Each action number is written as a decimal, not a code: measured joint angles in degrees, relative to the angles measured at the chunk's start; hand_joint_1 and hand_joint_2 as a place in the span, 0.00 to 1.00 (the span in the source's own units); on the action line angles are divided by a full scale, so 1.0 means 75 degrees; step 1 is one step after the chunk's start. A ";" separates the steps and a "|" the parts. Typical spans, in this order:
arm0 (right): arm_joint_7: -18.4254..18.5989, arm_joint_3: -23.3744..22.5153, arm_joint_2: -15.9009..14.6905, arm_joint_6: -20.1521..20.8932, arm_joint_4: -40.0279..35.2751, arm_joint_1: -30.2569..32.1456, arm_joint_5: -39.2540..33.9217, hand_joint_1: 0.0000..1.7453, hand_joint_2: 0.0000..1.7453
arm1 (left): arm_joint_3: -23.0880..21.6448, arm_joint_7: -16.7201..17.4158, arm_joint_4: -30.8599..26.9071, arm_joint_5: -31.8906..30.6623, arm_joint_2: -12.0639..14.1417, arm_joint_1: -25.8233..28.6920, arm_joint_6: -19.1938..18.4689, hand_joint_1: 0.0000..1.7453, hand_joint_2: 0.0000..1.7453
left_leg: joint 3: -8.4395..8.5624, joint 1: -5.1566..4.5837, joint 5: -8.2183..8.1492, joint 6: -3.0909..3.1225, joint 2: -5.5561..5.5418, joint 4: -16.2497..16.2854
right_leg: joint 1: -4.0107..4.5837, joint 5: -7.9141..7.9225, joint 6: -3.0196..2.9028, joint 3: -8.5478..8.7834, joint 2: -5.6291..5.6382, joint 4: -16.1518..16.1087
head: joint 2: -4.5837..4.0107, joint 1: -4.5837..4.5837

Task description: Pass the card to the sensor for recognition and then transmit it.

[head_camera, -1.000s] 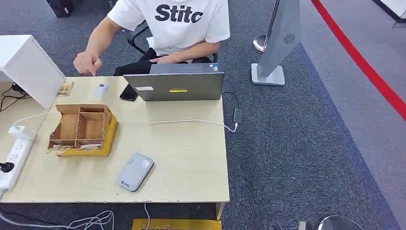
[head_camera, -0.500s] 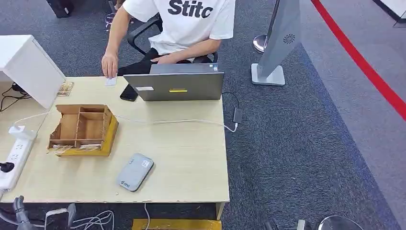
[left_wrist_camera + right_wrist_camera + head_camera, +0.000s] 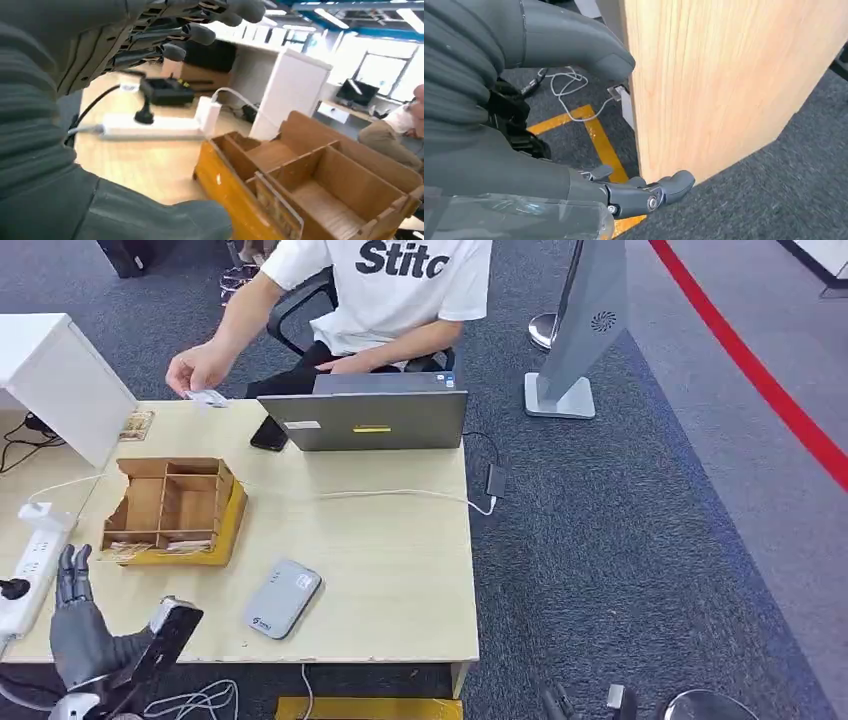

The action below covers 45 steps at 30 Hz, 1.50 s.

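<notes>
While a person's hand (image 3: 197,371) holds the card (image 3: 208,398) roughly flat, long axis running across the tabletop (image 3: 390,560), far beyond the left hand (image 3: 85,625), that hand hovers empty, fingers spread; the right hand (image 3: 574,165) hangs empty, well apart.

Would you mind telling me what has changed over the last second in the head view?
The left hand has risen into view at the table's near-left corner, fingers apart, holding nothing. The person's hand picked the card off the table's far edge and now holds it above it. The wooden organizer, grey sensor and laptop stayed put.
</notes>
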 joint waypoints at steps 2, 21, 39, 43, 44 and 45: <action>0.0023 0.0006 0.0026 0.0000 0.0000 -0.0036 0.0000 0.00 1.00 | -0.0169 0.0198 0.0052 -0.0379 0.0198 -0.0209 0.0061 0.00 1.00 | 0.0000 0.0000 0.0000 0.0000 0.0000 0.0000 | 0.0000 0.0000 0.0000 0.0000 0.0000 0.0000 | 0.0000 -0.0003; 0.0262 0.0548 0.0230 -0.0166 0.0064 -0.0418 0.0000 0.00 1.00 | -0.1652 0.2004 0.1652 -0.3906 0.1777 -0.2885 0.1054 1.00 1.00 | 0.0001 0.0000 0.0015 -0.0013 0.0003 0.0002 | 0.0000 0.0018 -0.0009 -0.0003 0.0006 0.0007 | 0.0000 -0.0003; 0.0271 0.0959 0.0256 -0.0341 0.0073 -0.0493 -0.0152 0.00 1.00 | -0.1903 0.2270 0.1810 -0.4869 0.2159 -0.3399 0.2037 1.00 1.00 | -0.0002 0.0001 0.0015 -0.0013 0.0005 0.0002 | 0.0000 0.0019 -0.0009 -0.0008 0.0012 0.0007 | 0.0000 -0.0003; 0.0271 0.0959 0.0256 -0.0347 0.0073 -0.0493 -0.0154 0.00 1.00 | -0.1903 0.2270 0.1810 -0.4869 0.2182 -0.3409 0.2037 1.00 1.00 | -0.0001 0.0001 0.0016 -0.0014 0.0007 0.0002 | 0.0000 0.0019 -0.0009 -0.0008 0.0014 0.0007 | 0.0000 -0.0003; 0.0271 0.0959 0.0256 -0.0353 0.0073 -0.0494 -0.0154 0.00 1.00 | -0.1903 0.2270 0.1810 -0.4869 0.2182 -0.3409 0.2037 1.00 1.00 | -0.0001 0.0001 0.0016 -0.0014 0.0007 0.0002 | 0.0000 0.0019 -0.0009 -0.0008 0.0014 0.0007 | 0.0000 -0.0003; 0.0271 0.0959 0.0259 -0.0361 0.0073 -0.0494 -0.0154 0.00 1.00 | -0.1903 0.2270 0.1810 -0.4869 0.2185 -0.3409 0.2037 1.00 1.00 | -0.0002 0.0001 0.0016 -0.0014 0.0007 0.0002 | 0.0000 0.0019 -0.0009 -0.0008 0.0013 0.0007 | 0.0000 -0.0003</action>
